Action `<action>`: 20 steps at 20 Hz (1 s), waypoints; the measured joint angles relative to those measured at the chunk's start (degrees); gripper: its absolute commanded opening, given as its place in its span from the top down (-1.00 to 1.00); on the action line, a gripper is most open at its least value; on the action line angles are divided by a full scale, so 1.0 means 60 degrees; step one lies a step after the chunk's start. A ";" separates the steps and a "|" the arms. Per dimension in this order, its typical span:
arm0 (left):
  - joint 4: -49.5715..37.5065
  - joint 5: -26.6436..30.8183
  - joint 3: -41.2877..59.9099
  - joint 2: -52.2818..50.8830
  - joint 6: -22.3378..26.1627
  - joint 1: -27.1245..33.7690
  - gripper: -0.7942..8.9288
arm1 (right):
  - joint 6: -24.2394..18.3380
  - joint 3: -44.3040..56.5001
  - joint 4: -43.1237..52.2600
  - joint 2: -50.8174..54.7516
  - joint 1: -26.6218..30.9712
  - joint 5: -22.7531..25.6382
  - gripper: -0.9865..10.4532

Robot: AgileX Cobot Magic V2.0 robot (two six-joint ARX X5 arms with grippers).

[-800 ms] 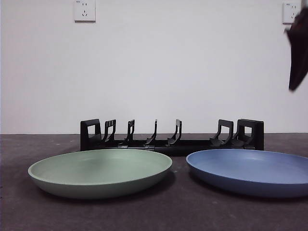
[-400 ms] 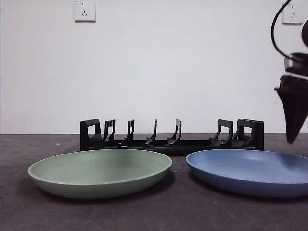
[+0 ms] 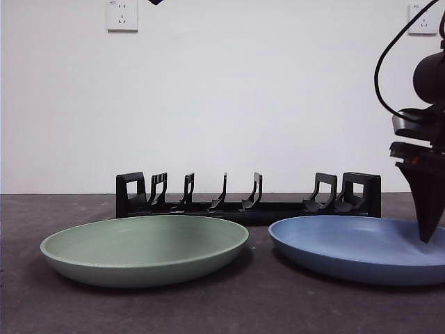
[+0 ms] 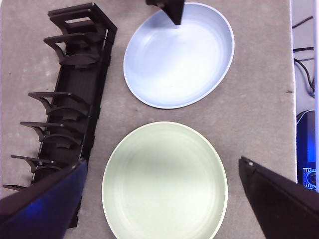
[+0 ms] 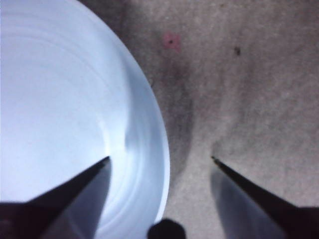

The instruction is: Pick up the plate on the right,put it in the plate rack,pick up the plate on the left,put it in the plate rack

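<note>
The right gripper (image 5: 159, 158) is closing astride the right rim of the round blue plate (image 3: 358, 247), one jaw over its bowl and one over the grey table (image 3: 264, 306). The round pale green plate (image 3: 144, 248) is seen to its left, and the long black plastic plate rack (image 3: 248, 198) stands just behind both. The left gripper (image 4: 159, 169) is held open high above.

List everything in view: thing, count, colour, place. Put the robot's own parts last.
blue plate: 1, blue, flat on the table, in front of the rack's right end.
green plate: 1, pale green, flat on the table, left of the blue plate.
plate rack: 1, black, behind both plates, no plate in it.
wall sockets: 2, white, high on the wall.
table: 1, dark grey.
right hand: 1, black, closing, straddling the blue plate's rim.
left hand: 1, black, open, high above the green plate.
</note>
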State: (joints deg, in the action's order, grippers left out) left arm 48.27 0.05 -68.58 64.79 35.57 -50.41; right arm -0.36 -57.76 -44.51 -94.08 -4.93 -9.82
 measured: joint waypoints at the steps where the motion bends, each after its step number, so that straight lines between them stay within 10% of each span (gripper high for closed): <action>1: 0.0004 -0.0004 0.0000 0.0000 0.0000 0.0000 -0.52 | -0.0004 0.0000 0.0015 -0.0044 -0.0007 0.0062 0.52; 6: 0.0004 0.0000 0.0000 0.0000 0.0000 0.0000 -0.52 | -0.0015 0.0000 0.0226 -0.0076 -0.0044 0.0120 0.85; 20: 0.0102 0.0000 0.0000 0.0000 0.0776 -0.0455 -0.52 | -0.0197 -0.1792 -0.1049 0.0353 -0.0051 -0.0546 0.85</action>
State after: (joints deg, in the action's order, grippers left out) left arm 48.88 0.05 -68.58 64.79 40.23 -53.15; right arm -1.54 -68.51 -50.81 -91.96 -5.23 -13.10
